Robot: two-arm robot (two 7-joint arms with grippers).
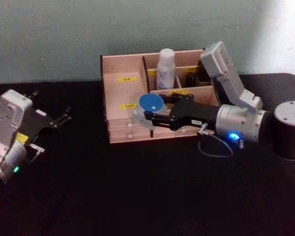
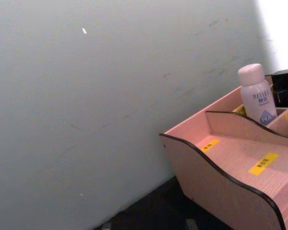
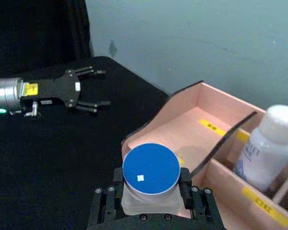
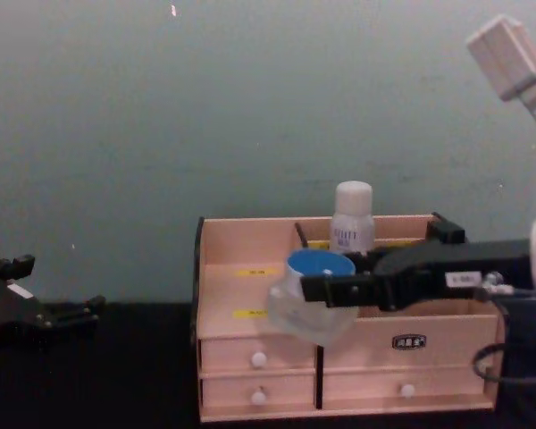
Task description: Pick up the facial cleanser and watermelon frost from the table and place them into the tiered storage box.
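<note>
The right end effector point(image 1: 148, 116) was clamped on a small clear jar with a blue lid point(image 1: 150, 104), its black fingers pressed to either side of the jar's body, and it held the jar just in front of the tiered storage box point(image 1: 119, 98), near the middle of the head view, over the lower left step of the box. In the right wrist view the blue lid point(image 3: 150, 169) sat at the lower centre of the frame with the box's open left compartment point(image 3: 192, 120) just beyond it; in the chest view the jar point(image 4: 311, 295) hung in front of the box's front face, above the drawers with white knobs point(image 4: 259, 359). A white bottle point(image 1: 165, 69) stood upright in a rear compartment, at the upper centre of the head view, and the left wrist view showed its printed label point(image 2: 259, 98). The box rested on the black bench point(image 1: 137, 196) against a pale wall. The left end effector point(image 1: 59, 120) lay at the left edge of the head view, low over the bench and well apart from the box, its fingers spread and holding nothing; the right wrist view showed it point(image 3: 91, 88) in its upper left.
</note>
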